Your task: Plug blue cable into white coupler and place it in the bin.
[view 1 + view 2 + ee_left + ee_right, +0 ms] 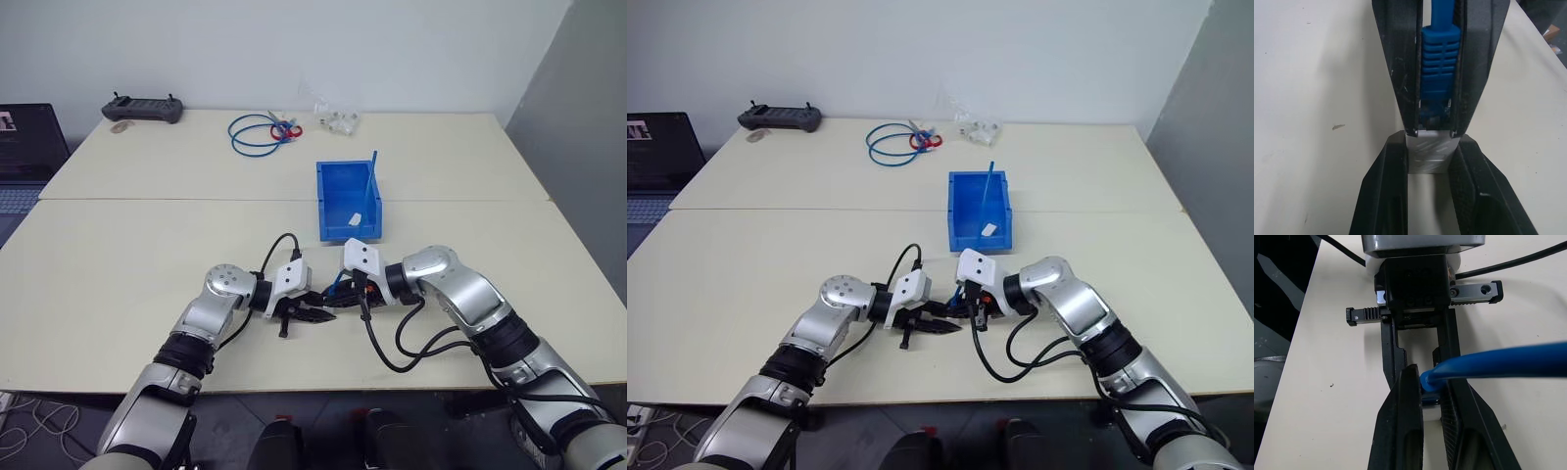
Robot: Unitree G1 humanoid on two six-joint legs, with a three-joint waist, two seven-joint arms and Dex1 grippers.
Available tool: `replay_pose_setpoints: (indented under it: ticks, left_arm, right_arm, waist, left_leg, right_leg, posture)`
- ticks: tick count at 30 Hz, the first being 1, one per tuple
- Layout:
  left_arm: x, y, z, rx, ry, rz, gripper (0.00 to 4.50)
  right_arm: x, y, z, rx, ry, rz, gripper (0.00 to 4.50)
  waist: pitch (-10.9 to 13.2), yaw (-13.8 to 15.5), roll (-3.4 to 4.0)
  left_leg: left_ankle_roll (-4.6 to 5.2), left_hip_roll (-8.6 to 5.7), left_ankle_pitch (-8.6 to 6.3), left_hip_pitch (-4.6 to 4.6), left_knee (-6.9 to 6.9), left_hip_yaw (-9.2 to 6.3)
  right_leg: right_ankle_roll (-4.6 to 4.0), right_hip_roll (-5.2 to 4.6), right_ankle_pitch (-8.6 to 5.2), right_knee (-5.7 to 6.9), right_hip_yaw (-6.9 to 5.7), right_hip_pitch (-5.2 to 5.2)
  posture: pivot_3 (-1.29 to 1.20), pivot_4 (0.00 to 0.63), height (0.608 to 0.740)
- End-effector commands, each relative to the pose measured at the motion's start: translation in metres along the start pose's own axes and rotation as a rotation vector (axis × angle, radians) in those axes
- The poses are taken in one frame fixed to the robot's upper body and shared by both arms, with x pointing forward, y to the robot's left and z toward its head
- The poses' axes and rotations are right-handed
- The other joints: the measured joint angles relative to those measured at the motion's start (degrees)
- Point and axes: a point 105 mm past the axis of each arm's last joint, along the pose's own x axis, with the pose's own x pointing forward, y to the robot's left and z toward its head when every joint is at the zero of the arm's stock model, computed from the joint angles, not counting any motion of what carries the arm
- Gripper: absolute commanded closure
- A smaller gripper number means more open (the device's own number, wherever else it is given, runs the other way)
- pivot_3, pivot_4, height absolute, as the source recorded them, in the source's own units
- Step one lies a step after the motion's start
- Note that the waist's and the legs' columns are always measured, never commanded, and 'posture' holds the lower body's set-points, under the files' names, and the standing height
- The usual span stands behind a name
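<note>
Mating stage of the plug-in step. The left gripper (1432, 164) is clamped on the white coupler (1431, 152), a small boxy white block with faint diagonal ridges on its upper face. The right gripper (1426, 404) is clamped on the blue cable (1498, 363) just behind its plug; in the left wrist view the ribbed blue strain-relief boot sits between the right gripper's black fingers (1398, 63), and the plug's tip meets the coupler's open end. Whether the plug is fully seated cannot be told; it appears at the mouth or partly in.

Both grippers meet tip to tip low over the near cream table (98, 284), just in front of the blue bin (336, 201). The bin stands upright behind them and already holds a small white piece, with the far part of the held blue cable passing up over it.

Judged remaining: press the plug home, then carry the joined pair into the bin and let go.
</note>
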Motion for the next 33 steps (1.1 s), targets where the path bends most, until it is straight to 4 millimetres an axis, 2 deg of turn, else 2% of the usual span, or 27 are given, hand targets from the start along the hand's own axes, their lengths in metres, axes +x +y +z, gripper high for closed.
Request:
replay_pose_setpoints:
  ticks: [1,3,5,6,11,13,17,19,22,26,28,29,30,33]
  left_arm:
    - [-0.004,0.001,0.005,0.024,-0.012,0.022,3.73]
    - [-0.005,0.002,0.005,0.020,-0.017,0.036,3.73]
    - [-0.006,0.003,0.006,-0.014,-0.033,0.035,3.03]
    - [-0.007,0.003,0.007,-0.025,-0.039,0.032,2.93]
    - [-0.018,0.004,0.013,-0.034,-0.058,0.067,1.83]
    - [-0.028,0.010,0.021,-0.062,-0.091,0.134,1.41]
    - [-0.054,0.010,0.043,-0.089,-0.151,0.270,0.60]
    - [-0.069,0.019,0.058,-0.097,-0.207,0.401,0.08]
    - [-0.087,0.028,0.086,-0.166,-0.361,0.557,0.02]
    - [-0.089,0.024,0.102,-0.202,-0.442,0.653,0.02]
    - [-0.085,0.021,0.105,-0.219,-0.457,0.672,0.00]
    - [-0.082,0.020,0.104,-0.224,-0.456,0.678,0.00]
    - [-0.081,0.020,0.104,-0.228,-0.455,0.683,0.00]
    - [-0.080,0.020,0.103,-0.244,-0.467,0.696,0.00]
  right_arm:
    - [0.016,0.021,-0.086,0.063,0.258,0.035,4.29]
    - [0.017,0.019,-0.087,0.084,0.248,0.013,4.29]
    - [0.017,0.014,-0.082,0.093,0.221,-0.014,4.29]
    - [0.017,0.013,-0.080,0.095,0.212,-0.022,4.29]
    - [0.005,-0.004,-0.049,0.138,0.069,-0.117,4.29]
    - [-0.006,-0.015,-0.029,0.200,-0.041,-0.184,4.29]
    - [-0.052,-0.050,0.026,0.385,-0.299,-0.331,4.29]
    - [-0.077,-0.071,0.059,0.471,-0.429,-0.382,4.29]
    - [-0.095,-0.094,0.092,0.537,-0.544,-0.430,4.29]
    - [-0.096,-0.132,0.107,0.608,-0.579,-0.565,4.29]
    - [-0.092,-0.147,0.107,0.618,-0.564,-0.629,3.60]
    - [-0.091,-0.153,0.107,0.607,-0.553,-0.661,3.56]
    - [-0.089,-0.157,0.106,0.598,-0.543,-0.685,3.21]
    - [-0.089,-0.167,0.093,0.584,-0.496,-0.750,2.55]
  waist:
    - [-0.1,-0.2,0.04]
    - [-0.4,-0.5,0.04]
    - [-0.6,-0.7,0.06]
    - [-0.8,-0.7,0.08]
    - [-0.9,-0.9,0.09]
    - [-0.9,-0.9,0.11]
    - [-0.5,-0.9,0.22]
    - [-0.1,-0.9,0.41]
    - [0.0,-0.9,0.47]
    - [0.0,-0.9,0.46]
    - [0.0,-0.9,0.46]
    - [0.0,-0.9,0.46]
    - [0.0,-0.9,0.47]
    - [0.0,-0.7,0.45]
  left_leg:
    - [0.01,0.00,-0.01,0.39,-0.07,0.02]
    - [0.01,0.01,-0.02,0.81,-0.17,0.04]
    - [0.01,0.04,-0.02,0.88,-0.17,0.06]
    - [0.01,0.04,-0.02,0.88,-0.17,0.05]
    - [0.01,0.08,-0.02,0.99,-0.18,0.05]
    - [0.00,0.10,-0.02,0.98,-0.18,0.03]
    - [-0.01,0.14,0.00,0.61,-0.11,-0.05]
    - [-0.03,0.08,0.00,0.37,-0.10,-0.07]
    - [-0.03,0.03,0.01,0.05,-0.10,-0.03]
    - [-0.02,0.04,-0.01,-0.27,-0.19,-0.15]
    - [-0.03,-0.01,-0.02,-0.34,-0.20,-0.11]
    - [-0.03,-0.05,-0.02,-0.37,-0.20,-0.08]
    - [-0.04,-0.11,-0.02,-0.46,-0.17,-0.05]
    - [-0.04,-0.23,-0.02,-0.58,-0.13,-0.01]
  right_leg:
    - [0.00,0.00,-0.06,-0.03,0.02,0.33]
    - [-0.07,0.02,-0.13,-0.06,0.04,0.69]
    - [-0.08,0.17,-0.14,-0.02,0.07,0.72]
    - [-0.08,0.23,-0.14,-0.02,0.08,0.72]
    - [-0.08,0.33,-0.14,0.00,0.17,0.80]
    - [-0.09,0.33,-0.14,0.00,0.21,0.80]
    - [-0.09,0.10,-0.13,0.05,0.16,0.51]
    - [-0.09,-0.08,-0.12,0.06,0.10,0.30]
    - [-0.10,-0.13,-0.05,0.08,0.12,-0.03]
    - [-0.37,-0.12,0.11,0.02,0.01,-0.22]
    - [-0.39,-0.18,0.11,-0.03,0.05,-0.25]
    - [-0.39,-0.23,0.12,-0.03,0.05,-0.27]
    - [-0.39,-0.32,0.12,-0.04,0.05,-0.32]
    - [-0.30,-0.45,0.17,-0.08,0.06,-0.39]
  posture:
    - [0.00,0.150,0.740]
    - [0.00,0.150,0.740]
    - [0.00,0.150,0.740]
    - [0.00,0.150,0.740]
    - [0.00,0.150,0.740]
    - [0.00,0.150,0.740]
    - [0.00,0.150,0.740]
    - [0.00,0.150,0.740]
    - [0.00,0.150,0.740]
    - [0.00,0.150,0.740]
    - [0.00,0.150,0.740]
    - [0.00,0.150,0.740]
    - [0.00,0.150,0.740]
    - [0.00,0.150,0.740]
